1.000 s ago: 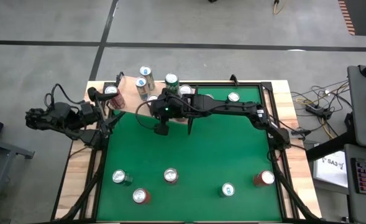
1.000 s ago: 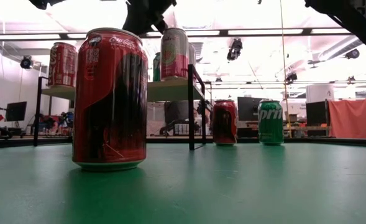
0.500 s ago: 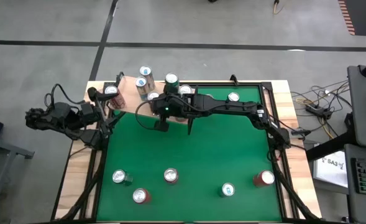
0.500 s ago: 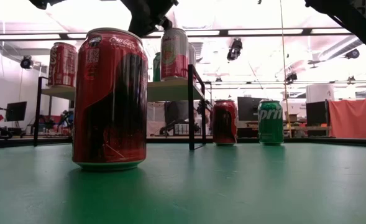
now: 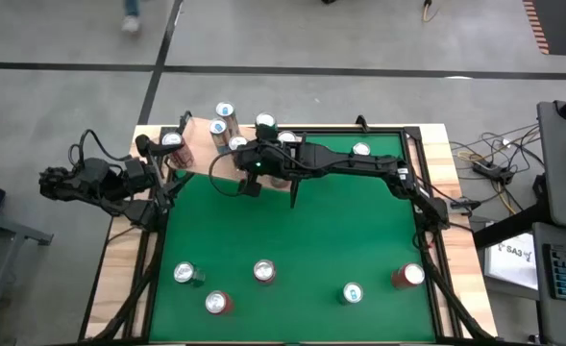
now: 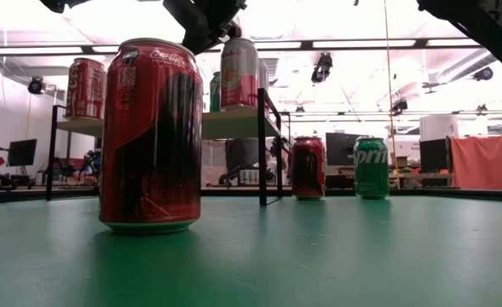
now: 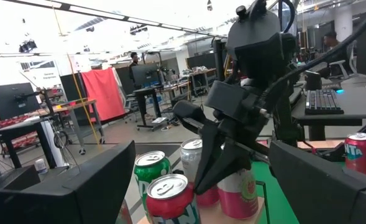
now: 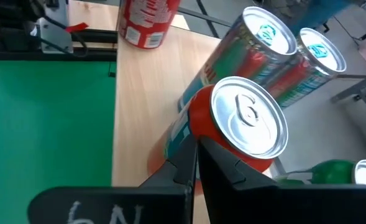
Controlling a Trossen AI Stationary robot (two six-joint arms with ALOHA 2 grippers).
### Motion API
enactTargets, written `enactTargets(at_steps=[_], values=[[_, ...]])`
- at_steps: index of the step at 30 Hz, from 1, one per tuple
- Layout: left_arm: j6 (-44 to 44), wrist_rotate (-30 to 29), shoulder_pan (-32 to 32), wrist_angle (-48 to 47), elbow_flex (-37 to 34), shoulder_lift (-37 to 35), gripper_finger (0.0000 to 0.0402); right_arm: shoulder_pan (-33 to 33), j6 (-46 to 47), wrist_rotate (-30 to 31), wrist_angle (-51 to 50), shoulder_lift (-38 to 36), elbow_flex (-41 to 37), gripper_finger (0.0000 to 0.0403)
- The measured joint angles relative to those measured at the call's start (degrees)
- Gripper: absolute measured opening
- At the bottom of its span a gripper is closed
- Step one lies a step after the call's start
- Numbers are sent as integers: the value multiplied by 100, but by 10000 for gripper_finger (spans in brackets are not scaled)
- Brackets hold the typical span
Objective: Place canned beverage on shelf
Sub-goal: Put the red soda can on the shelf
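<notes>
The shelf (image 5: 198,159), a pale wood board on dark legs (image 6: 262,145), stands at the table's far left. Several cans stand on it, among them a red-orange one (image 8: 248,127), a pink one (image 7: 240,194) and a green one (image 7: 151,167). My right gripper (image 5: 247,185) hangs shut and empty above the shelf's near edge, its fingertips (image 8: 195,155) slanting down toward the red-orange can. My left gripper (image 5: 159,180) waits beyond the table's left edge, open, its fingers (image 7: 77,186) wide apart and facing the shelf. My right gripper's shut fingertips stand right beside the red-orange can's side (image 8: 201,134), just below its top rim, slanting down from the table's near right. I cannot tell whether they touch it. The can stands upright on the shelf.
More cans stand on the green table: a row along the near side (image 5: 264,271), (image 5: 184,274), (image 5: 352,293), (image 5: 407,277), one at the far right (image 5: 360,150). A large red cola can (image 6: 151,136) is close to the low camera. Free felt lies mid-table.
My right gripper, staying shut, has turned at the wrist, and its fingertips have swung a little from over the green felt toward the far edge and the cans on the shelf. The red-orange can has moved a little toward the far edge.
</notes>
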Motion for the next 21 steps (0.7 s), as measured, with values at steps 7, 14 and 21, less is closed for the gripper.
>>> enactTargets(at_steps=[7,14,21], values=[[0,-2,0,-1,0,0,355,-44,52,-4,16,0,2,9],[0,0,0,0,0,0,355,-31,-38,-461,307,-39,7,9],[0,-2,2,0,0,0,355,-73,-246,-619,696,73,7,9]])
